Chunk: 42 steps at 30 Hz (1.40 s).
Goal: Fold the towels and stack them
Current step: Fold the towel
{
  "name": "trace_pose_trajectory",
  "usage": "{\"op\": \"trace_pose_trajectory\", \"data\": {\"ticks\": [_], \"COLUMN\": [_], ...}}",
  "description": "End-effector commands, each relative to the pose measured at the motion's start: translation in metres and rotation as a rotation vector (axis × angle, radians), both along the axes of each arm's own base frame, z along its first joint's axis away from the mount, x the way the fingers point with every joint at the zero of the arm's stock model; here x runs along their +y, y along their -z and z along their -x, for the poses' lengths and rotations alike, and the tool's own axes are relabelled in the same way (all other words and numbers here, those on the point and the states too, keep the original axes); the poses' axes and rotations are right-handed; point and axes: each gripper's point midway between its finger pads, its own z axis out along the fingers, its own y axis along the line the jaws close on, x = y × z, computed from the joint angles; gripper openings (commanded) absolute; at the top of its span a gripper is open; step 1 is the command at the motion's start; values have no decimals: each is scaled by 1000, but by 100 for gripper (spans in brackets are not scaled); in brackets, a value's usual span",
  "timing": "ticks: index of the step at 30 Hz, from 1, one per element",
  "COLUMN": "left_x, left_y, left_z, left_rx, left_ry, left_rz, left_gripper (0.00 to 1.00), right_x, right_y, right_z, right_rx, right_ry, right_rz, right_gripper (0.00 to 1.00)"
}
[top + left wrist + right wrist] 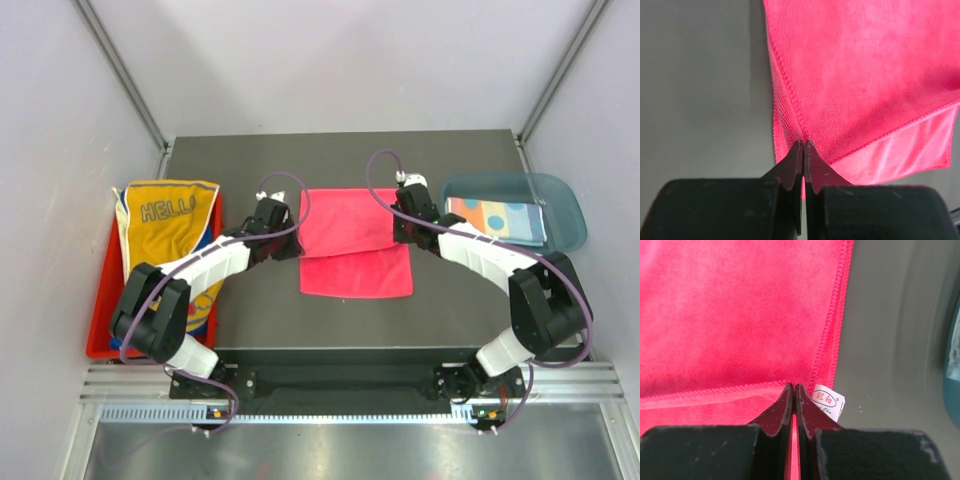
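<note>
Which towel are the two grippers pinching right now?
The plain pink towel mid-table: left gripper and right gripper are shut on it. The yellow towel lies in the red tray, the dotted towel in the teal bin.

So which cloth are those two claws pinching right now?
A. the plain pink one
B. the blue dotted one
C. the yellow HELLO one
A: the left gripper and right gripper are each shut on the pink towel. The yellow towel lies on the red tray, and the dotted towel is in the teal bin.
</note>
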Motion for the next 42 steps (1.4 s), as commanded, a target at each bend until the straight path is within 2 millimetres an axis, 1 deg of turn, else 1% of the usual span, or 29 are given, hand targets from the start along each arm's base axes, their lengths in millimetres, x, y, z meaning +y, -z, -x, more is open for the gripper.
{"op": "trace_pose_trajectory", "data": {"ticks": [1, 2, 3, 4, 5, 6, 7, 8, 9, 12, 14, 19, 24, 25, 26, 28, 29, 31, 34, 38, 39, 42], "left_x": [-3, -2, -2, -3, -8, -9, -12, -15, -15, -16, -12, -10, -6, -5, -4, -4, -3, -2, -3, -4, -3, -2], "left_y": [-37, -52, -57, -55, -72, -77, -77, -88, -91, -103, -110, -128, -129, -125, -124, -123, -123, -122, -121, -118, -114, -112], "left_z": [-22, -36, -42, -45, -56, -61, -65, -70, -72, -78, -82, -79, -69, -67, -66, -61, -61, -57, -54, -48, -47, -44], "left_rx": [-97, -139, -152, -137, -170, -177, -166, -181, -183, -211, -227, -261, -258, -251, -250, -245, -245, -244, -239, -228, -221, -220], "left_ry": [-14, -36, -43, -38, -37, -33, -29, -25, -24, -23, -41, -43, -45, -45, -46, -43, -47, -45, -40, -34, -36, -38], "left_rz": [-5, -15, -25, -43, -31, -34, -39, -35, -36, -40, -51, -37, -30, -33, -31, -28, -25, -23, -12, -3, -6, -5], "left_gripper": [0, 0, 0, 0, 0, 0, 0, 0, 0, 0, 0, 0, 0, 0, 0, 0, 0, 0, 0, 0, 0, 0], "right_x": [7, 8, 9, 8, 7, 9, 7, 7, 6, 6, 5, 3, -3, -3, -5, -6, -7, -8, -9, -11, -11, -14], "right_y": [-45, -47, -59, -62, -65, -77, -79, -81, -87, -92, -95, -100, -101, -104, -100, -104, -101, -104, -102, -92, -92, -91], "right_z": [-18, -22, -29, -32, -36, -43, -43, -45, -49, -53, -55, -51, -41, -39, -36, -33, -31, -28, -25, -19, -18, -14], "right_rx": [-102, -105, -127, -129, -130, -149, -146, -145, -159, -166, -172, -179, -182, -188, -180, -192, -187, -193, -187, -170, -172, -172], "right_ry": [1, 0, -2, 1, 3, -1, -2, 0, -1, -5, -1, 0, 8, 7, 11, 13, 15, 16, 17, 19, 17, 22], "right_rz": [-37, -36, -40, -36, -36, -45, -35, -33, -33, -33, -35, -47, -51, -56, -54, -65, -63, -67, -71, -70, -72, -70], "right_gripper": [0, 0, 0, 0, 0, 0, 0, 0, 0, 0, 0, 0, 0, 0, 0, 0, 0, 0, 0, 0, 0, 0]}}
